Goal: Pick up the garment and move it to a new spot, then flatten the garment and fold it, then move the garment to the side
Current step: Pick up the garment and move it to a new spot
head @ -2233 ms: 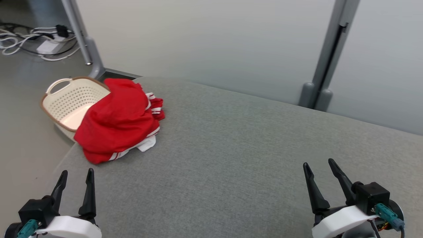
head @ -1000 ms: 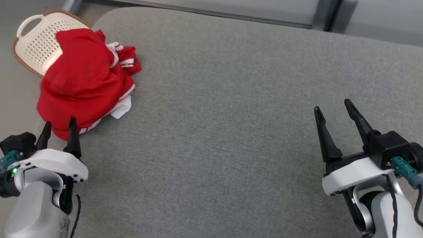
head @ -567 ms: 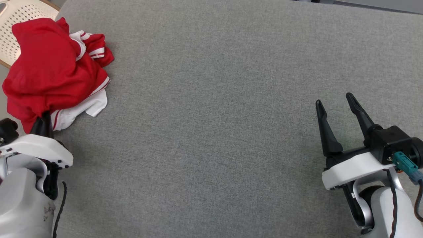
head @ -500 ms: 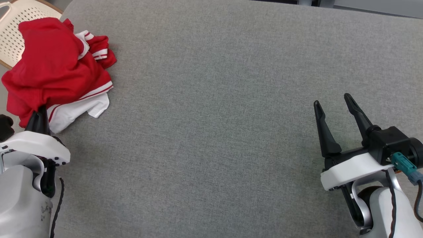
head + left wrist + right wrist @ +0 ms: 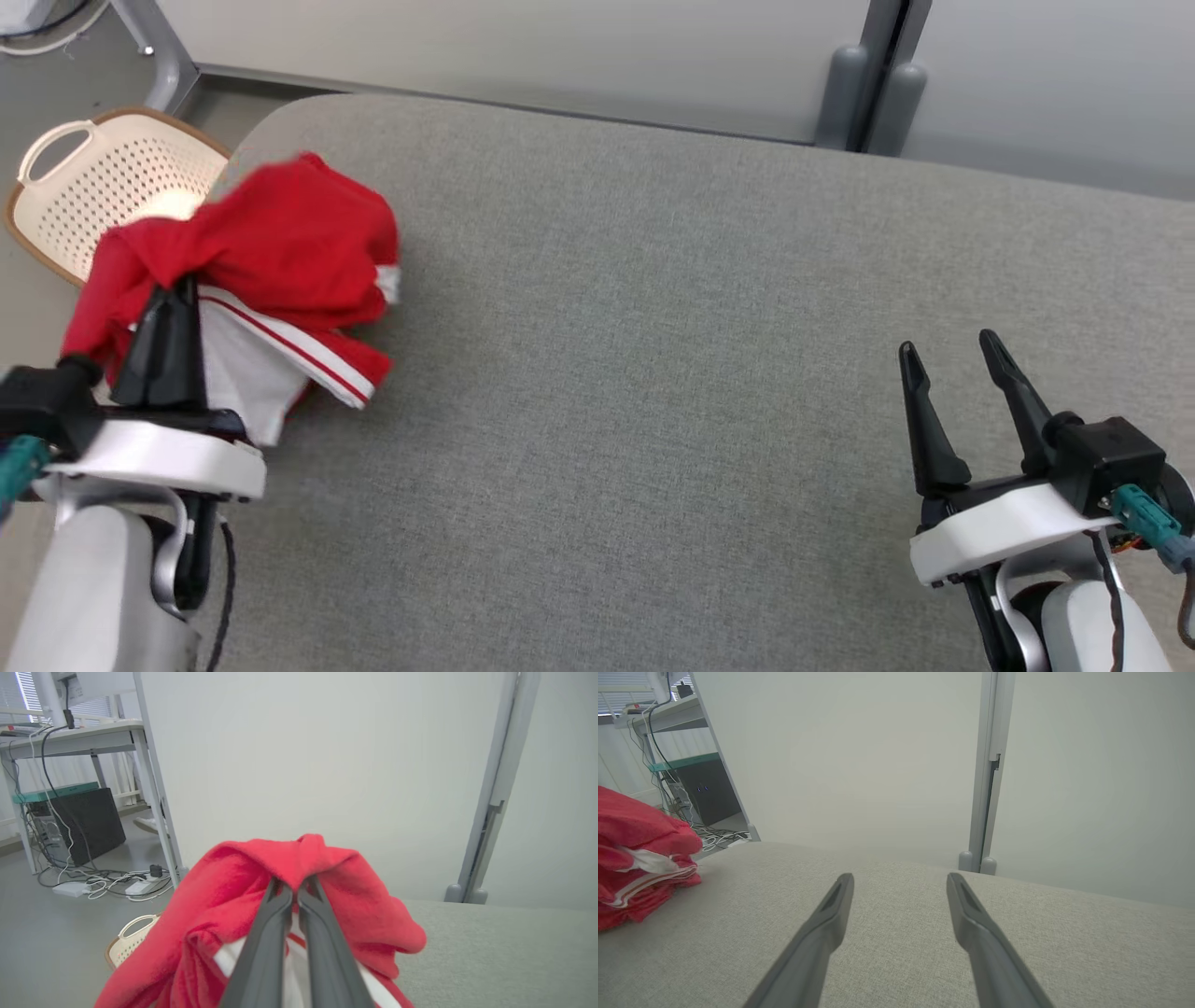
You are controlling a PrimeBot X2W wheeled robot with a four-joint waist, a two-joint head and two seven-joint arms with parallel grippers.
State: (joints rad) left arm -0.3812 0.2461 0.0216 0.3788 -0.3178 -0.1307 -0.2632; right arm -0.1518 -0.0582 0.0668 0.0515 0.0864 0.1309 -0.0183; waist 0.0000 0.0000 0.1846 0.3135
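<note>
The garment [image 5: 289, 247] is red with white parts and striped trim, bunched up at the left end of the grey table [image 5: 653, 373]. My left gripper [image 5: 177, 289] is shut on a fold of it, and the cloth hangs lifted around the fingers. In the left wrist view the two fingers meet inside the red garment [image 5: 336, 877], which drapes to both sides of my left gripper [image 5: 294, 887]. My right gripper [image 5: 948, 350] stands open over bare table at the lower right, far from the cloth. The right wrist view shows the garment [image 5: 640, 858] at its left edge, beyond my open right gripper [image 5: 900, 877].
A cream perforated basket [image 5: 103, 182] with a brown rim sits on the floor past the table's left end. Grey partition panels with a post [image 5: 864, 84] stand behind the table. Cables and a power strip [image 5: 107, 884] lie on the floor near a desk.
My left gripper went from open to shut on the garment's near edge and has lifted it, so the cloth has bunched and shifted right. The head camera has tilted up. My right gripper stays open.
</note>
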